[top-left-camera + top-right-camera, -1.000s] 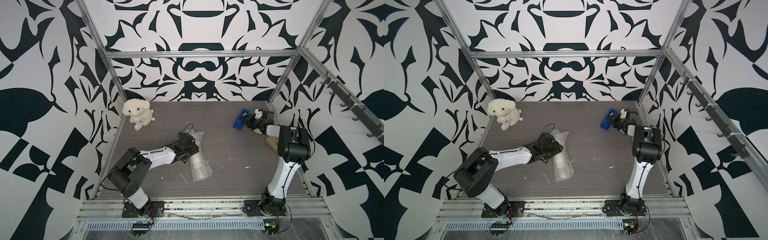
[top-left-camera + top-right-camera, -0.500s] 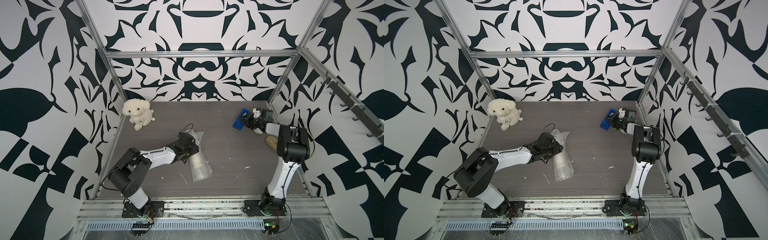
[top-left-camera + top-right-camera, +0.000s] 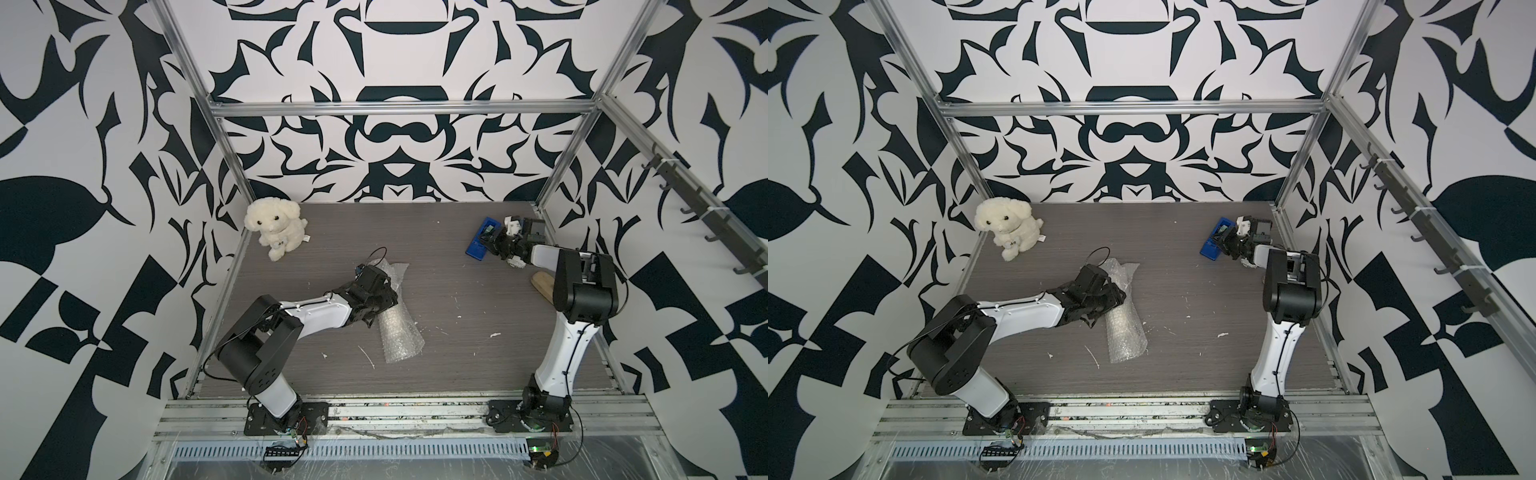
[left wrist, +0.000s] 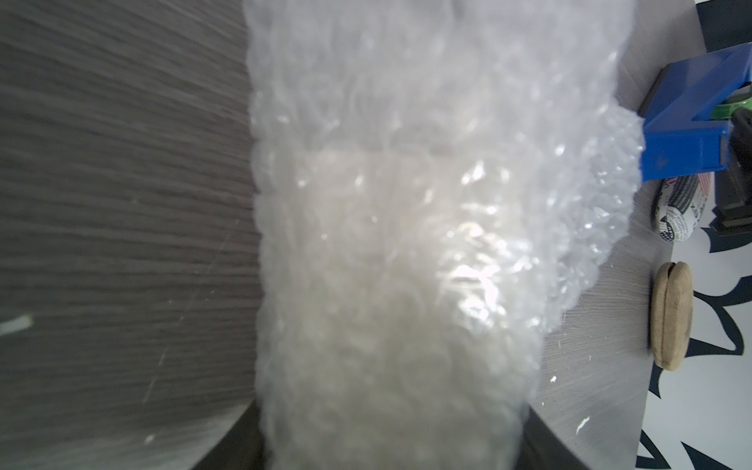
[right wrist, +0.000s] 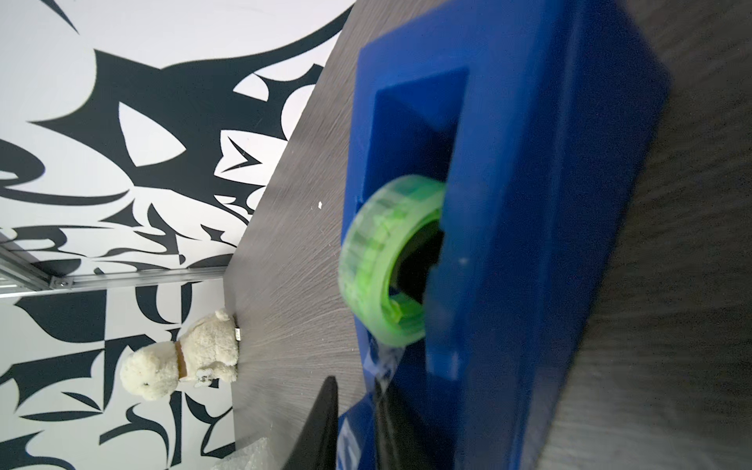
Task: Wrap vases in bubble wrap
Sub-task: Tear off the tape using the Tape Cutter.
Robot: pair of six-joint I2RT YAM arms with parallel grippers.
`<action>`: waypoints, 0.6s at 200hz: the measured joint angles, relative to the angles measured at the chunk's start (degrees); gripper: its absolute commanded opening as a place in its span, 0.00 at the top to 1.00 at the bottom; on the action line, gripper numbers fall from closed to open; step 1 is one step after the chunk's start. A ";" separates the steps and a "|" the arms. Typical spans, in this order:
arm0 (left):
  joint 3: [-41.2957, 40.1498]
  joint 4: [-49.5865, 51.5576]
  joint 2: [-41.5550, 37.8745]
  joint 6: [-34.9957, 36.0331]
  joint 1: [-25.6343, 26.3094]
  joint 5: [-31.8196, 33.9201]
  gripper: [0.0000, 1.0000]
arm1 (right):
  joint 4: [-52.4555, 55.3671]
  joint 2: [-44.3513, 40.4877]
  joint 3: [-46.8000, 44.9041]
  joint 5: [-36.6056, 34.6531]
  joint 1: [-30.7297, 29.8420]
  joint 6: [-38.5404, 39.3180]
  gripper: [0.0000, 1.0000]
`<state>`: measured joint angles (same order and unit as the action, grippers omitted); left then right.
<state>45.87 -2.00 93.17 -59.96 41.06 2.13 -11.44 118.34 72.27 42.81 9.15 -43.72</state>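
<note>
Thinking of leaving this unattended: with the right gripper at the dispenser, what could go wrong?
1. The dispenser looks unanchored; a pull by the right gripper may drag it instead of unreeling tape.
2. Only the left gripper pins the wrap; its ends flare and could spring open.
3. Carried across to the wrap, a strip may stick to itself.

White plush dog (image 3: 274,227), blue tape dispenser (image 3: 477,248), wooden disc (image 4: 671,315)

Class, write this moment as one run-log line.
left gripper: shut on bubble wrap | vase: inside wrap | right gripper: at blue tape dispenser, grip unclear
</note>
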 measured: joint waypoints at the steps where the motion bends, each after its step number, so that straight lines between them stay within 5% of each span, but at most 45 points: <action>1: 0.00 0.02 0.00 0.00 0.00 -0.02 0.74 | 0.02 0.00 0.00 0.00 0.02 -0.07 0.85; 120: 0.00 0.09 0.00 0.00 0.00 0.00 0.74 | -5.66 0.11 -2.23 1.09 0.17 -4.26 1.00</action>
<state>45.87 -1.91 93.17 -59.96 41.06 2.13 -17.10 118.45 70.04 43.90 9.32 -47.99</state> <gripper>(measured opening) 0.644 0.053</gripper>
